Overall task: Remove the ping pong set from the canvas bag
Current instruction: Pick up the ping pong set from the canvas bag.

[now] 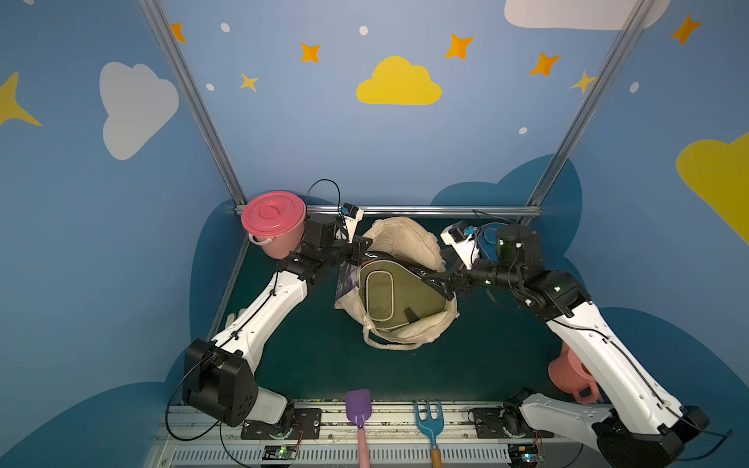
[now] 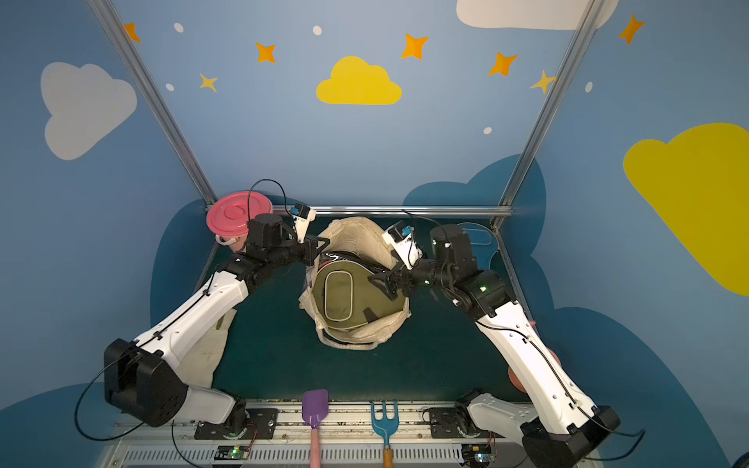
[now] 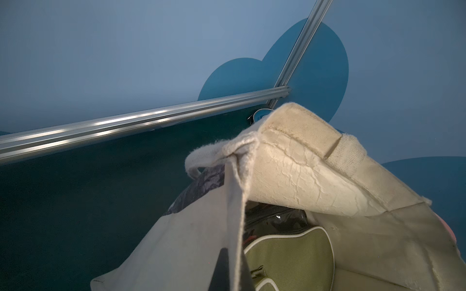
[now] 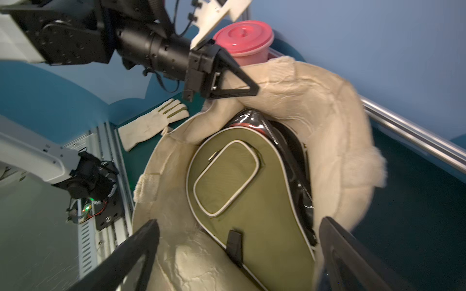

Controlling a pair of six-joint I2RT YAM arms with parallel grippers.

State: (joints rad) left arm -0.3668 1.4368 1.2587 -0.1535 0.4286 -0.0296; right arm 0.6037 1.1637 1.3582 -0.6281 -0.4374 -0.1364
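I have two containers on the tabletop. One is the canvas bag, slumped in the middle with its mouth open toward the top views. The other is a pink bucket in the far corner on my left side. Its lid is on, so I cannot see what it holds.

I can make out two pieces of the ping pong set inside the bag. One is an olive paddle cover with white piping and a pocket panel, lying on top and filling most of the opening. Under its far edge is a glossy black piece with a red rim. I cannot tell whether anything lies deeper. Nothing of the set is outside the bag.

The left gripper is pinched closed on the bag's rim on the bucket side, and the left wrist view shows the cream hem running up between its fingers. The right gripper is spread as wide as it goes and holds nothing. It hangs over the bag's mouth on the opposite side. In the right wrist view, one finger is over the inner wall and the other is at the rim, with the olive cover's handle end between them.

The loose items are:
- one purple shovel and one blue toy rake, side by side at the near edge
- one pink cup, partly hidden behind the right arm
- one cream glove, flat beside the left arm
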